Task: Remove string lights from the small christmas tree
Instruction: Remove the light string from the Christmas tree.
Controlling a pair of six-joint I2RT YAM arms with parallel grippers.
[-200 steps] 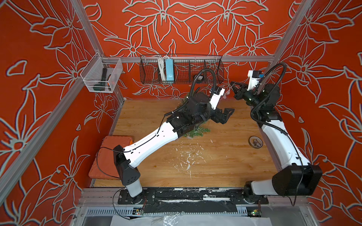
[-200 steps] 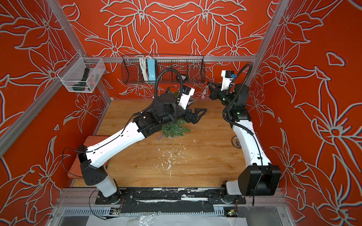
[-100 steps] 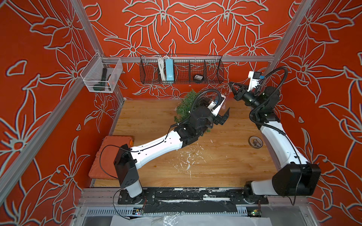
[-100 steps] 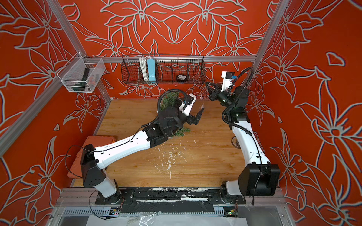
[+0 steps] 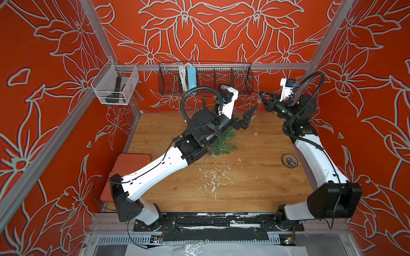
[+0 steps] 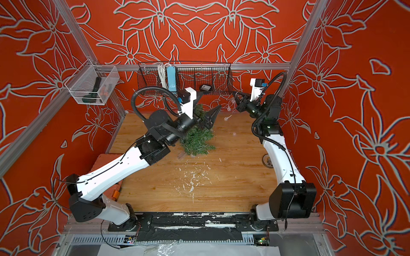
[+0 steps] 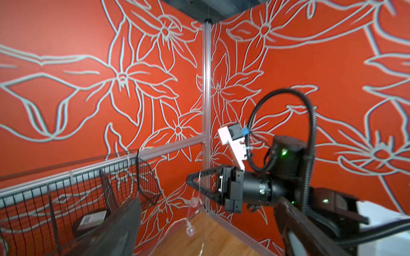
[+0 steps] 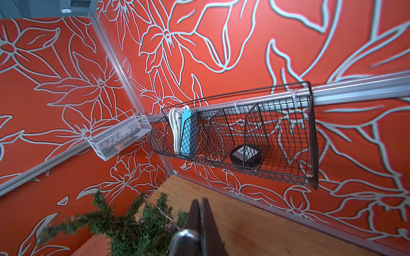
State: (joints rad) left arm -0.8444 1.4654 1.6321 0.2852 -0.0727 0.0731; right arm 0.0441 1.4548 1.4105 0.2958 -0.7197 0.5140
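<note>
String lights [image 7: 194, 202] are partly off — right gripper [image 7: 189, 177], clamped shut on the wire, holds a strand aloft, more threads the small christmas tree [image 6: 197, 139], left gripper [image 7: 208, 212] gapes empty.

Bright even light, blurred left wrist view

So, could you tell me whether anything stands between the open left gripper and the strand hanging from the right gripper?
Nothing visible does. The string lights hang from the shut right gripper, and the left gripper, fingers open, faces them across open air. The small christmas tree lies lower down, out of that path.
</note>
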